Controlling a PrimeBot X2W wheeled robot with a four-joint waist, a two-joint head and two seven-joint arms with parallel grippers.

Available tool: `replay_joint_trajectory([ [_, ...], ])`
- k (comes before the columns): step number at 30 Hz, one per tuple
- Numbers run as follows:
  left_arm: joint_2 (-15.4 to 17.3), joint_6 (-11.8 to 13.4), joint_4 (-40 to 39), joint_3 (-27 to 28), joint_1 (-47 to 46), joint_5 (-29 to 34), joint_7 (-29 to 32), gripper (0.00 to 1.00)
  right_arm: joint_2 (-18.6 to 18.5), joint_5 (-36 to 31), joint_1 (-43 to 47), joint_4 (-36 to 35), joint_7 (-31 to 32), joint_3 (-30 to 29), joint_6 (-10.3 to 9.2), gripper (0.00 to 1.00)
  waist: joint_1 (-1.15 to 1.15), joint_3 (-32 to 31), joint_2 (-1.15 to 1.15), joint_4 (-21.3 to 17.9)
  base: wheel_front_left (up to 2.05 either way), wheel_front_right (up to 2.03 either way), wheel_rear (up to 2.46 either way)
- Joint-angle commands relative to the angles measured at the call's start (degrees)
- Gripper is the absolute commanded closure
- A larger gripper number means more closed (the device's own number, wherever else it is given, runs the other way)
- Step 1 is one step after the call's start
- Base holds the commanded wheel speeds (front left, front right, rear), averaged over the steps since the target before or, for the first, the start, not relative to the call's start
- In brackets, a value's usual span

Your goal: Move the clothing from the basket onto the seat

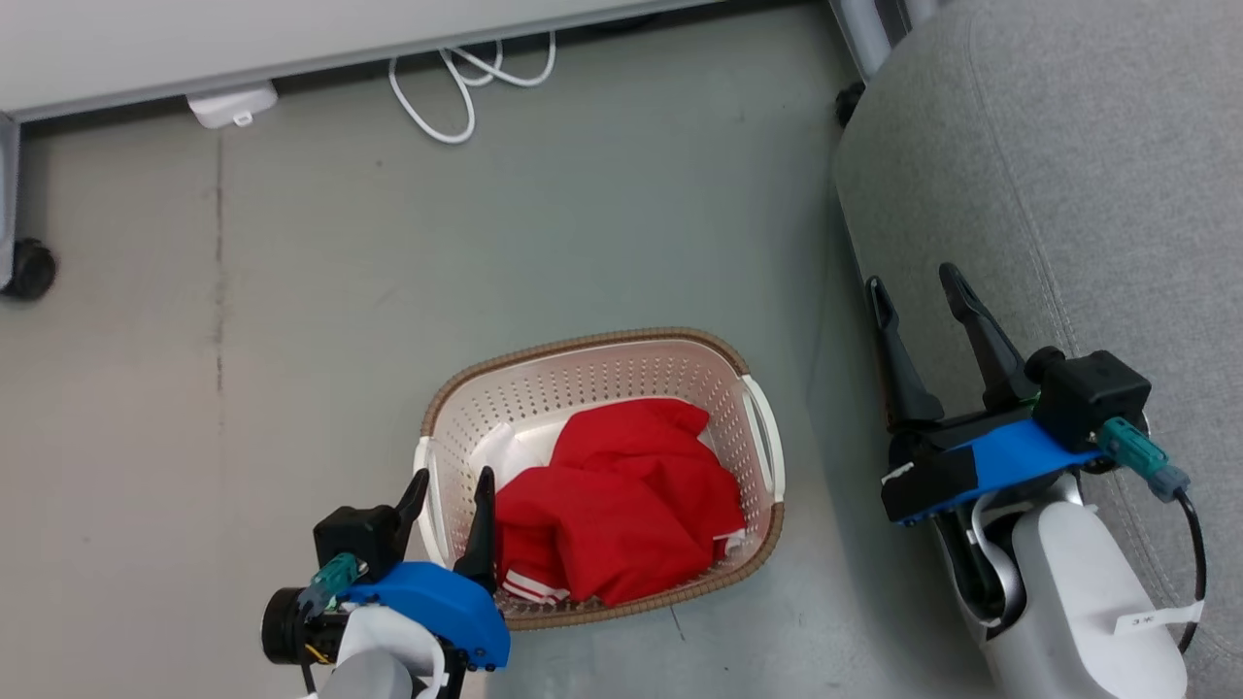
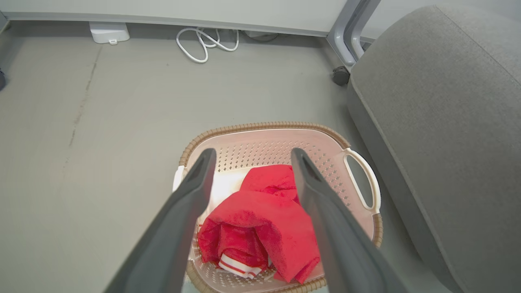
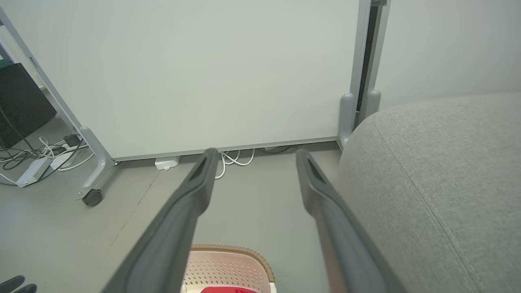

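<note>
The cream basket (image 1: 757,388) with a brown rim stands on the grey floor, and the red clothing (image 1: 621,505) lies bunched inside it, white-banded trim showing at its near edge. My left gripper (image 1: 452,483) hovers open over the basket's left rim, nothing between its fingers. In the left wrist view the clothing (image 2: 264,219) lies below the left gripper (image 2: 252,156), inside the basket (image 2: 268,127). My right gripper (image 1: 913,283) is open and empty at the left edge of the grey seat (image 1: 1068,175). The right wrist view shows the right gripper (image 3: 254,156), the seat (image 3: 439,183) and the basket's far rim (image 3: 232,247).
A white panel on grey legs with castors (image 3: 93,198) stands behind the basket. A looped white cable (image 1: 466,83) and a white adapter (image 1: 231,105) lie at its foot. Open grey floor stretches left of the basket.
</note>
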Motion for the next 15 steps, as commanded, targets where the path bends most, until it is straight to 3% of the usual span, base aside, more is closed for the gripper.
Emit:
replay_joint_trajectory([
  [1,0.1,-0.6,2.4,-1.0,-2.7,-1.0,1.3,0.00,-0.2,0.7,-2.0,-0.2,-0.7,0.6,0.03,0.00,-0.01,4.4,0.00,-2.1,0.00,0.00,0.00],
  [15,0.1,-1.9,16.2,-4.3,-13.1,-6.0,9.5,0.00,-0.2,4.3,-6.6,-0.2,-3.2,4.2,0.03,0.00,-0.01,14.6,0.00,-6.9,0.00,0.00,0.00],
])
